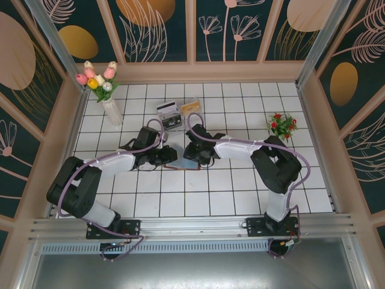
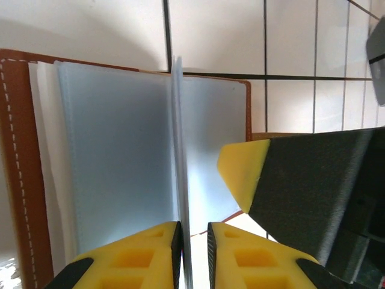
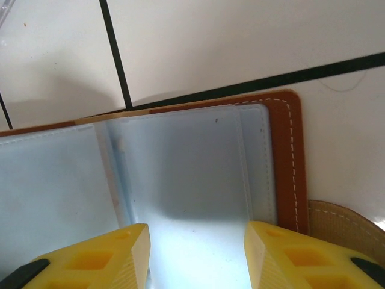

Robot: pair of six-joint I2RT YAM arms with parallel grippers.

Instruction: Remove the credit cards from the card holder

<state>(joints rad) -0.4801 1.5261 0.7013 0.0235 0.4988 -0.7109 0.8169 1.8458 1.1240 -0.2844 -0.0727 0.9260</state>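
The card holder (image 1: 183, 164) lies open on the white tiles between my two grippers, brown rim outside and blue-grey sleeves inside (image 2: 114, 156). One sleeve leaf (image 2: 178, 138) stands upright on edge. My left gripper (image 2: 192, 247) has its jaws narrowly apart around that leaf, which leans on the left pad with a slim gap to the right pad. My right gripper (image 3: 198, 253) is open and stands astride the right-hand sleeve page (image 3: 192, 168); one of its fingers (image 2: 240, 171) rests near that page. The sleeves look blank. Three small flat credit cards (image 1: 168, 108) lie in the tray at the back.
A clear two-compartment tray (image 1: 180, 114) sits just behind the grippers. A vase of tulips (image 1: 110, 108) stands at the back left and a small red flower plant (image 1: 281, 124) at the right. Wooden walls ring the tiled floor (image 1: 228, 192).
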